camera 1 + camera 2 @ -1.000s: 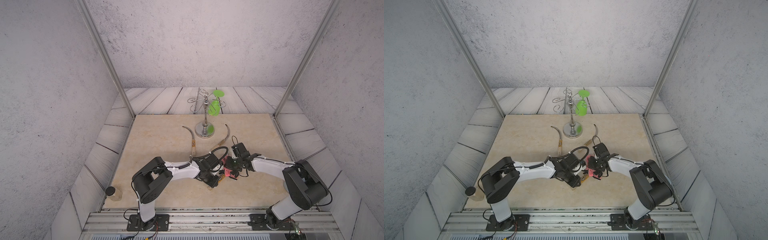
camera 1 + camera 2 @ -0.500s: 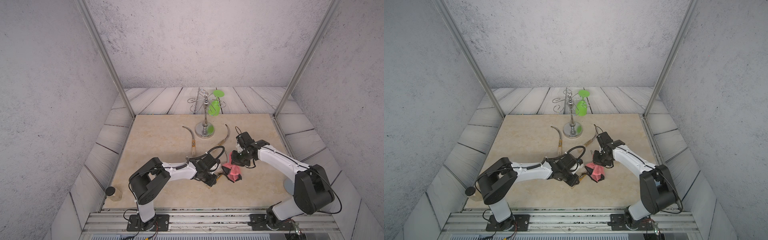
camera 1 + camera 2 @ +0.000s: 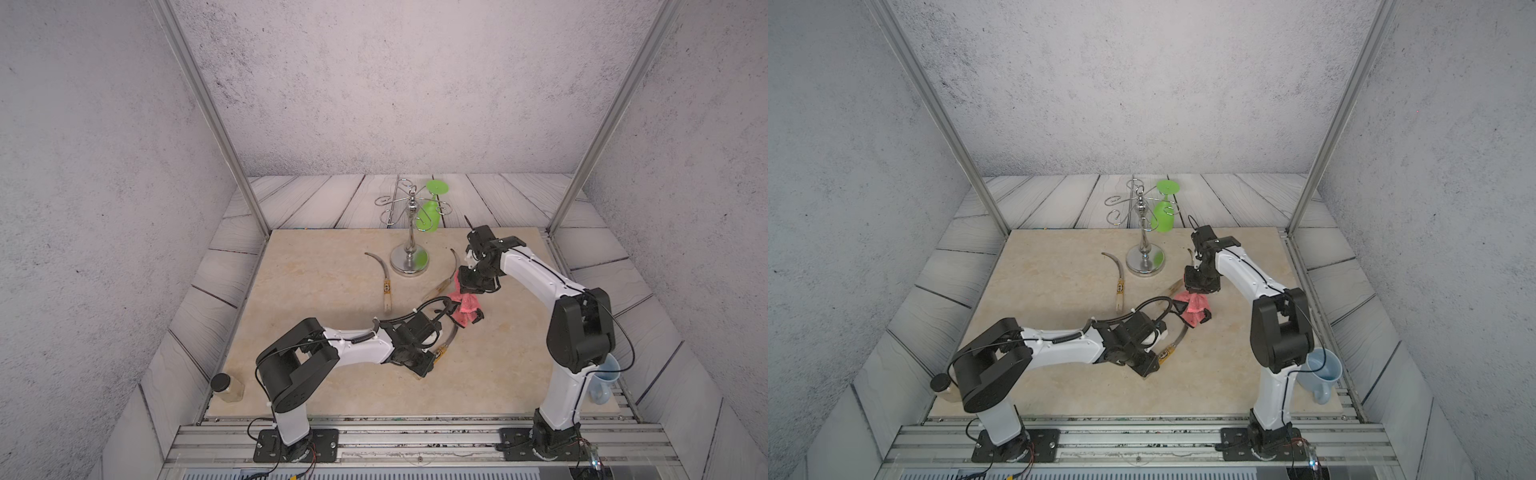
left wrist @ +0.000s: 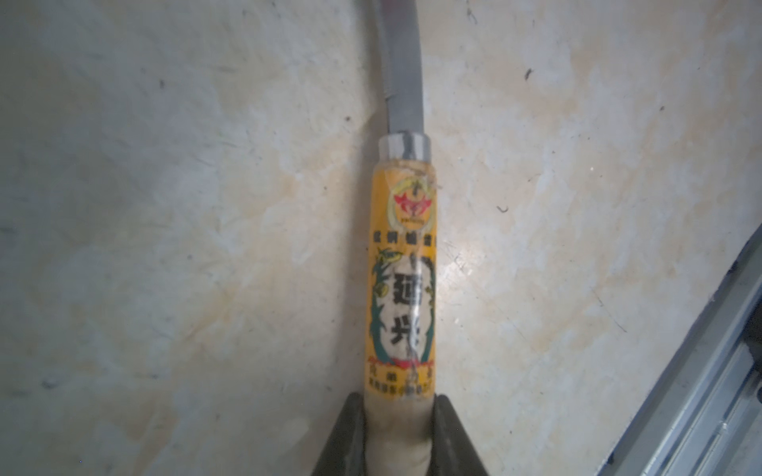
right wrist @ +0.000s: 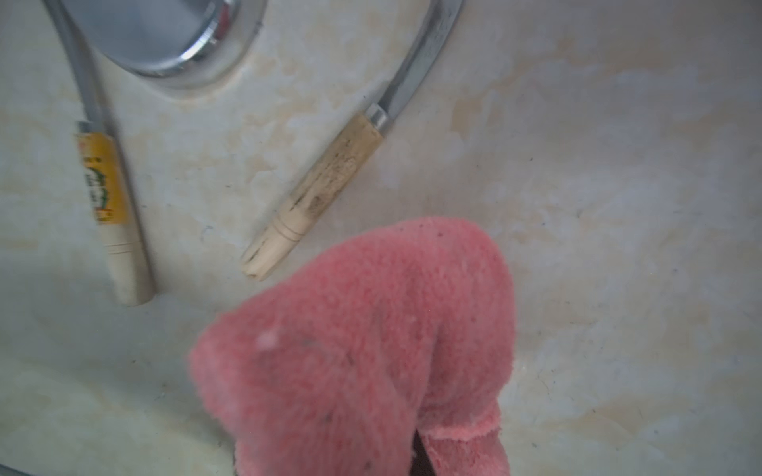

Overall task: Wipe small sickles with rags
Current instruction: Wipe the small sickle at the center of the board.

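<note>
My left gripper [image 4: 398, 402] is shut on the pale handle of a small sickle [image 4: 402, 268] with a yellow label, low over the table near the front middle [image 3: 446, 345]. Its grey blade curves away toward the rag. My right gripper [image 3: 467, 286] is shut on the pink rag [image 3: 465, 305], which hangs from it just beyond that blade's tip and hides the fingers in the right wrist view [image 5: 363, 350]. A second labelled sickle [image 3: 385, 282] lies left of the stand. A plain-handled sickle [image 3: 444, 282] lies right of it, close under my right gripper.
A chrome wire-armed stand [image 3: 409, 249] rises at the back middle with a green goblet [image 3: 430, 212] hanging on it. A small jar [image 3: 226, 386] sits at the front left corner. A pale blue mug [image 3: 1323, 374] stands behind my right arm's base.
My right gripper has lifted the rag off the held sickle and drawn it back and to the right, toward the stand. The left gripper has stayed almost in place with its sickle.
</note>
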`<state>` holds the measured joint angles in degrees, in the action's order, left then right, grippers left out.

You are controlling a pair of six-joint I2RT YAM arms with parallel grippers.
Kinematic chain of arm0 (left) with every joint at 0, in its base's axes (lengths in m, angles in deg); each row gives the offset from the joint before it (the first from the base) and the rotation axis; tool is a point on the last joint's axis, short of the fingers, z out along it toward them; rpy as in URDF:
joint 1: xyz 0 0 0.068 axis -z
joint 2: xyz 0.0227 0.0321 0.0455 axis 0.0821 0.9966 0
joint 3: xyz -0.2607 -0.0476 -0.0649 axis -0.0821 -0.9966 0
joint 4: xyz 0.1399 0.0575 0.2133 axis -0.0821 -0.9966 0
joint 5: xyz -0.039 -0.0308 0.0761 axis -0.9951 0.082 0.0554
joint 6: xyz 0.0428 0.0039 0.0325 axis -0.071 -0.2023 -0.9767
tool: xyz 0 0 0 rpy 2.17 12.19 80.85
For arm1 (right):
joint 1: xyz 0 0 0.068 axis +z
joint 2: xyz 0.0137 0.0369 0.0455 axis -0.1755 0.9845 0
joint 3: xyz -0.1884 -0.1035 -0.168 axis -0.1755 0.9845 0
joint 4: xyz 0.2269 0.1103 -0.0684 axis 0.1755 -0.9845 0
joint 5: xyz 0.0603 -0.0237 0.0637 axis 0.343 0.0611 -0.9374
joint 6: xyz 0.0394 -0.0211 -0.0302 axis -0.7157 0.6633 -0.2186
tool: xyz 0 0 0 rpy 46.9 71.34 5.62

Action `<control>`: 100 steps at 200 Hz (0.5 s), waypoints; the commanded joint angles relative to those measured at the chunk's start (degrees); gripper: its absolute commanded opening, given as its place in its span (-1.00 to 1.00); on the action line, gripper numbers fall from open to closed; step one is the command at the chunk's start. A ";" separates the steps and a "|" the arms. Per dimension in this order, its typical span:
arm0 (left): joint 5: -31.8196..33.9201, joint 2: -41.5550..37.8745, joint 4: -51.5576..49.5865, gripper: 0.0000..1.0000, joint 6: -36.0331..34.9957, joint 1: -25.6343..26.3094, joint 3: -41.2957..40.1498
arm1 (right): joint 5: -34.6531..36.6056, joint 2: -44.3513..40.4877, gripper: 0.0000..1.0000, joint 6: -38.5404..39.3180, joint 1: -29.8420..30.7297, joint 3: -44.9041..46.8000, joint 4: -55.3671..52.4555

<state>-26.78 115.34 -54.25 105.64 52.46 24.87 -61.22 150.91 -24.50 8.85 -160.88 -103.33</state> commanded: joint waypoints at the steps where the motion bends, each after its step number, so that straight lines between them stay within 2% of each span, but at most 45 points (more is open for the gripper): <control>1: 1.07 -1.82 -1.22 -1.00 -0.01 0.56 -0.98 | 1.68 5.69 -0.70 1.63 0.03 -1.29 -1.89; 44: 1.45 -2.10 -1.34 -1.00 -0.62 0.93 -1.44 | 0.94 14.85 -0.70 3.41 0.20 -3.75 -1.32; 100: 3.07 -0.49 -1.63 -1.00 -0.19 0.93 0.04 | -0.55 13.86 -0.69 4.57 1.18 4.55 0.93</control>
<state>-25.75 114.44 -54.86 105.62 53.22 24.28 -62.22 161.99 -21.51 8.83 -162.41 -102.91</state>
